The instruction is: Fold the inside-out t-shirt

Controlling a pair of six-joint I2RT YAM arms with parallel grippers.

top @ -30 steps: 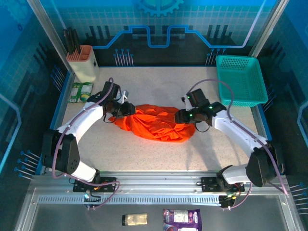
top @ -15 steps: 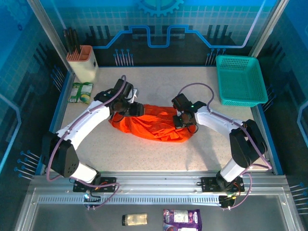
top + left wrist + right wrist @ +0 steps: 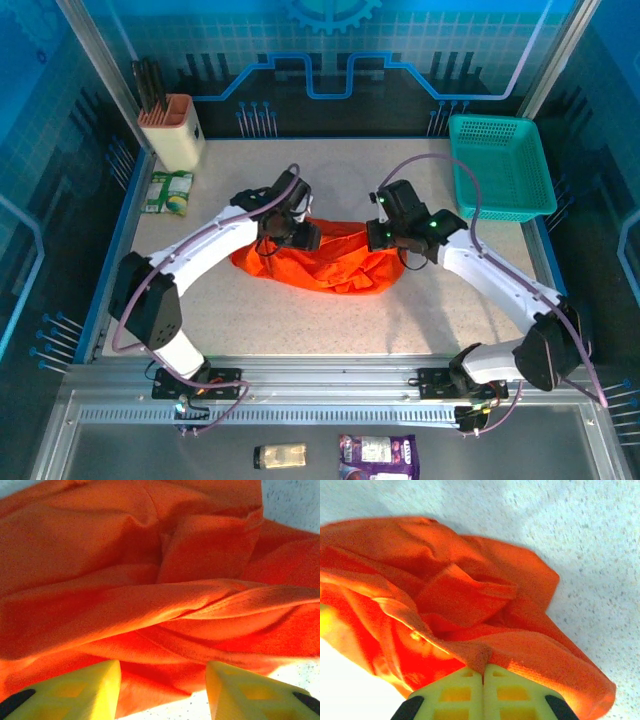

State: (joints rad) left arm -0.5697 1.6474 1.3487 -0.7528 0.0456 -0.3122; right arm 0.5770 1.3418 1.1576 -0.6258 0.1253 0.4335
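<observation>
A knife block (image 3: 172,130) stands far off to the left of the inside-out t-shirt (image 3: 330,268) and beyond it, out of the way of the work.

The left claw (image 3: 305,237) sits near the shirt's middle. In the left wrist view its yellow fingers (image 3: 85,690) stand well apart, released, with orange folds just ahead of them and some cloth lying loose in the gap, none of it pinched. It looks placed to take a matching hold there, so the garment can be drawn out between two grips.

The shirt itself lies bunched and creased on the speckled desk (image 3: 300,325), below the two claws, a rumpled heap with no flat panel or clear sleeve to be made out. No fold looks begun; it probably needs spreading first.

The right claw (image 3: 378,238) is at the shirt's far-right edge. Seen from its own wrist, the claw (image 3: 483,667) is clenched tight on a ridge of orange fabric, which rises to the tips like a tent. Thin cloth like this may slip if pulled hard.

A teal basket (image 3: 495,122) rests far to the right of the shirt, apart from it.
</observation>
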